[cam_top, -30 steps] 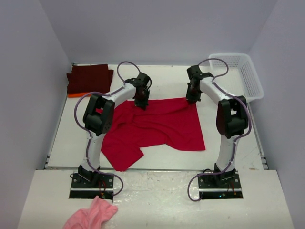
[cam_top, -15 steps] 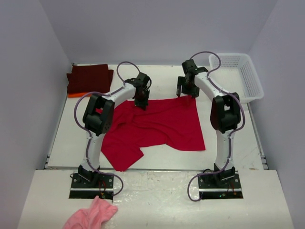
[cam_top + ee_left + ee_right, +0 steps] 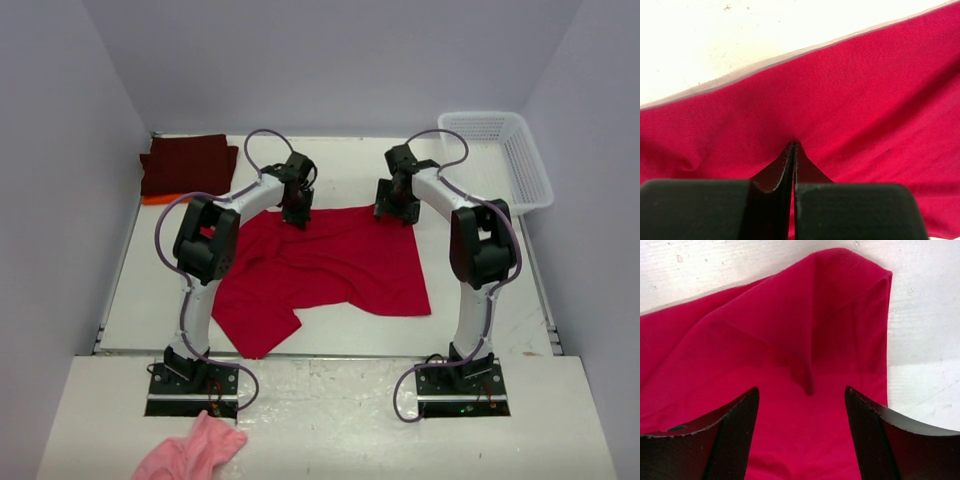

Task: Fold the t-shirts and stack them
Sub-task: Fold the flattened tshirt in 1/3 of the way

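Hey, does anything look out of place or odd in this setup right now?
A small pink cloth lies crumpled on the near ledge by the left arm's base, off the work surface. The red shirt lies rumpled and askew, one flap trailing toward the near edge. Nothing looks spilled or damaged.

R gripper (image 3: 396, 212) is coming back down & toward the near side, onto the far-right corner of the red t-shirt (image 3: 330, 265). Half a sec ago it was sitting higher & further back, just off the cloth edge. The R arm's elbow (image 3: 484, 245) & cable loop (image 3: 455, 135) are swinging slightly right w/ it, and the jaws are now straddling a small raised fold at that corner.
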{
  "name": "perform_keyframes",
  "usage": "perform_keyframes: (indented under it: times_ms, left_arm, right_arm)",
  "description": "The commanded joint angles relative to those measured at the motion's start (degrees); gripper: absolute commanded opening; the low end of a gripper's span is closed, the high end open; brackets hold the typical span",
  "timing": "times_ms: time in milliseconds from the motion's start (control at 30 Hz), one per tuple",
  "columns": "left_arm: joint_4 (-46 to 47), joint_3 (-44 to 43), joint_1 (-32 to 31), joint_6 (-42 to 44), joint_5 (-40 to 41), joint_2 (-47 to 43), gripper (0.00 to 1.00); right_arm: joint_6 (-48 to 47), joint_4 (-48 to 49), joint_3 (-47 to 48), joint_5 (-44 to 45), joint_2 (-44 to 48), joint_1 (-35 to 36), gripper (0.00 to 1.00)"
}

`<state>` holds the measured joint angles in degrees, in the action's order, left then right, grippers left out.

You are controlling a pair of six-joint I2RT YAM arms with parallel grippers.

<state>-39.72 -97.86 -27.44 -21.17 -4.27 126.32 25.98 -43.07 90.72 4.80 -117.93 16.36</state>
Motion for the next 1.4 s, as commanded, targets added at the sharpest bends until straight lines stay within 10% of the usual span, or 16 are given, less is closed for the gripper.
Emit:
perform_keyframes:
  times_ms: [0, 400, 1367]
  left_arm:
    - [-0.1, 1.7, 0.0, 1.7, -0.5, 0.1, 0.0]
    - [-0.2, 1.5, 0.0, 1.9, -0.4, -0.8, 0.0]
    - [0.5, 2.2, 0.0, 1.8, -2.3, -3.0, 0.0]
  right_arm:
    - [2.2, 2.7, -0.4, -0.1, 3.4, 0.3, 0.69]
    - [1.8, 0.1, 6.1, 2.3, -1.5, 0.3, 0.41]
    - [8.3, -5.4, 8.3, 5.8, -4.8, 1.2, 0.4]
